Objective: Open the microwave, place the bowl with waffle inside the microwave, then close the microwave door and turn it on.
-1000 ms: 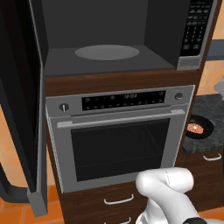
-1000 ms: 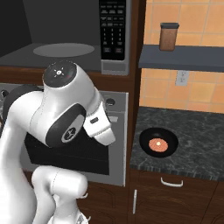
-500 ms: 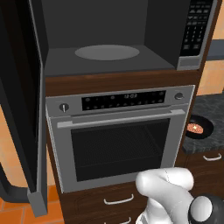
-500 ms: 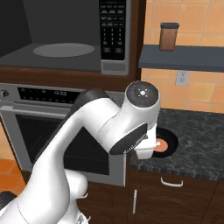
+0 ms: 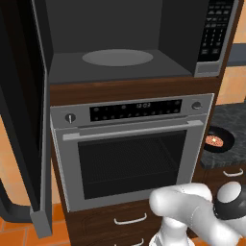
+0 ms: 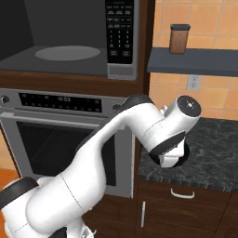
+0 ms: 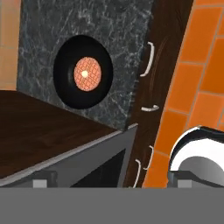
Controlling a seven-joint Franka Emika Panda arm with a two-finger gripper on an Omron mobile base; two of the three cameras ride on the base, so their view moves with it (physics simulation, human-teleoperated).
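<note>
Arm point(image 6: 153, 125) now over one bowl point(image 7: 83, 72)

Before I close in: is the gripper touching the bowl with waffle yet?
Apart. In the hand view the bowl with waffle sits on the counter well beyond the camera, untouched.

Dark counter point(image 7: 113, 52) — waffle bowl point(image 7: 84, 72) on it

Dark wood cabinetry point(image 5: 120, 91) frames a silver oven point(image 5: 132, 149). Beside it, a dark marbled tabletop point(image 6: 214, 153) meets an orange tiled wall point(image 6: 209, 93) with outlet point(image 6: 193, 82); a shelf point(image 6: 195, 62) carries a brown jar point(image 6: 179, 39).
</note>
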